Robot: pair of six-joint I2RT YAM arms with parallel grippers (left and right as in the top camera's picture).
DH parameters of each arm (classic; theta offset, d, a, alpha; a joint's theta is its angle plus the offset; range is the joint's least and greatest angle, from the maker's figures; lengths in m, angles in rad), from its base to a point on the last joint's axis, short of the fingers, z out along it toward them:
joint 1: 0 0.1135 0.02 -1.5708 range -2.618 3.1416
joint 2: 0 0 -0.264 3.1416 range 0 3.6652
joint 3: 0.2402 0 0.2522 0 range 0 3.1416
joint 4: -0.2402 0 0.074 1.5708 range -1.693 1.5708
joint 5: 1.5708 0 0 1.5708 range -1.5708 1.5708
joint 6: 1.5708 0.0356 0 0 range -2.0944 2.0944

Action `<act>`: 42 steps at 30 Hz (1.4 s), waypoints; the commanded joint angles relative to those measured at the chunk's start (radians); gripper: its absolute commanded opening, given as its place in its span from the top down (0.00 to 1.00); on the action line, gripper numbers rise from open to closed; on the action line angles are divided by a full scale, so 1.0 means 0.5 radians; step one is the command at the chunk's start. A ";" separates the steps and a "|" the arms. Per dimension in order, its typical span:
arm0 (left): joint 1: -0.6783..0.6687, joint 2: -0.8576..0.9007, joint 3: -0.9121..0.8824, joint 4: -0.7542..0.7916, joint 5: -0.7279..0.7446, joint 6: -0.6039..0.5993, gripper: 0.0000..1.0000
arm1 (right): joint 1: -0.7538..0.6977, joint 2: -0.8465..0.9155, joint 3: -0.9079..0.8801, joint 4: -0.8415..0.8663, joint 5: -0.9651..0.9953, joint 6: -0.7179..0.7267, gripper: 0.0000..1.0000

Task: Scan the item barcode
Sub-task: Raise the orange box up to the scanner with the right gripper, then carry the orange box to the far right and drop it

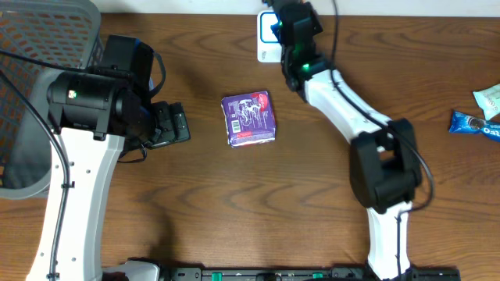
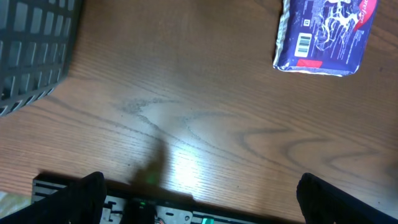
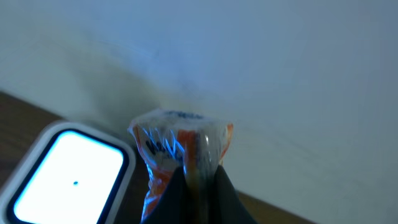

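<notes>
Closest in the right wrist view, the right hand (image 3: 199,180) is pinching a small crinkly packet (image 3: 180,140) printed in orange and blue, its two fingers pressed fully together on the wrapper's lower part. It is holding the packet up at the far edge of the counter (image 1: 195,203), just beside the scanner (image 3: 68,177), whose window is glowing white-blue. To do this step well, I judge that the packet's barcode face, which is not showing here, should be turned squarely toward that window and held steady. The wrapper is crumpling, so a flat patch matters. The left hand (image 1: 178,125) is hanging wide open, gripping nothing, high over bare wood near a purple pack (image 2: 323,34) that is lying barcode-up.
</notes>
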 commanded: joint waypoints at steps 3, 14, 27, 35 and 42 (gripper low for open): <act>0.005 0.011 0.000 -0.007 -0.025 0.026 0.02 | 0.051 0.192 0.008 0.245 0.057 -0.188 0.99; 0.005 0.011 0.000 -0.006 -0.025 0.026 0.02 | 0.092 0.220 0.065 0.354 -0.083 -0.211 0.99; 0.005 0.011 0.000 -0.006 -0.025 0.026 0.02 | -0.116 -0.065 0.078 -0.027 0.851 -0.014 0.99; 0.005 0.011 0.000 -0.006 -0.025 0.025 0.02 | -0.601 -0.253 0.078 -1.191 0.945 0.687 0.99; 0.005 0.011 0.000 -0.007 -0.025 0.026 0.02 | -1.117 -0.253 0.077 -1.921 0.690 1.331 0.97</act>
